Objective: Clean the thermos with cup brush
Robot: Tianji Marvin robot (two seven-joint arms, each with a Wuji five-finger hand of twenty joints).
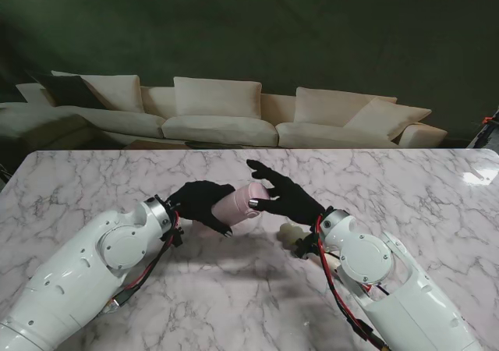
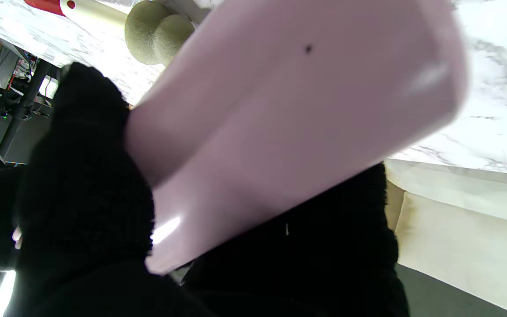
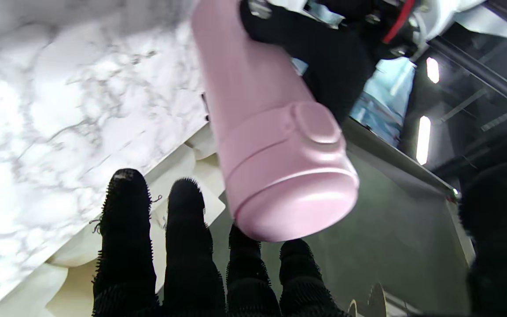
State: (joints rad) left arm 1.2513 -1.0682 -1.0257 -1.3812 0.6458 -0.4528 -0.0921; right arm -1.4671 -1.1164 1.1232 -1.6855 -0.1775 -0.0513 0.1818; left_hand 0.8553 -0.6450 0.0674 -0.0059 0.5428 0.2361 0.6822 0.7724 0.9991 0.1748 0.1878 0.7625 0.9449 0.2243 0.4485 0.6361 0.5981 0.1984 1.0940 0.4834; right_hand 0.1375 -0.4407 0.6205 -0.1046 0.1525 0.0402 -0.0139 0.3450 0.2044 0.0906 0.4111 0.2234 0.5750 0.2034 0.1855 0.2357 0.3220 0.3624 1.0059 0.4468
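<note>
A pink thermos (image 1: 238, 202) with its lid on is held off the marble table, lying nearly level, lid end toward my right. My left hand (image 1: 199, 202), in a black glove, is shut around the thermos body (image 2: 288, 119), thumb and fingers (image 2: 86, 198) on either side. My right hand (image 1: 287, 195) is open with spread fingers at the lid end (image 3: 280, 176). The fingers (image 3: 192, 246) reach past the lid without closing on it. The cup brush (image 1: 297, 232) lies on the table under my right wrist. Its cream sponge head (image 2: 159, 31) and red-and-cream handle show beyond the thermos.
The white marble table (image 1: 405, 183) stretches to both sides and toward me. Beyond its far edge stands a cream sofa (image 1: 218, 113) against a dark green wall.
</note>
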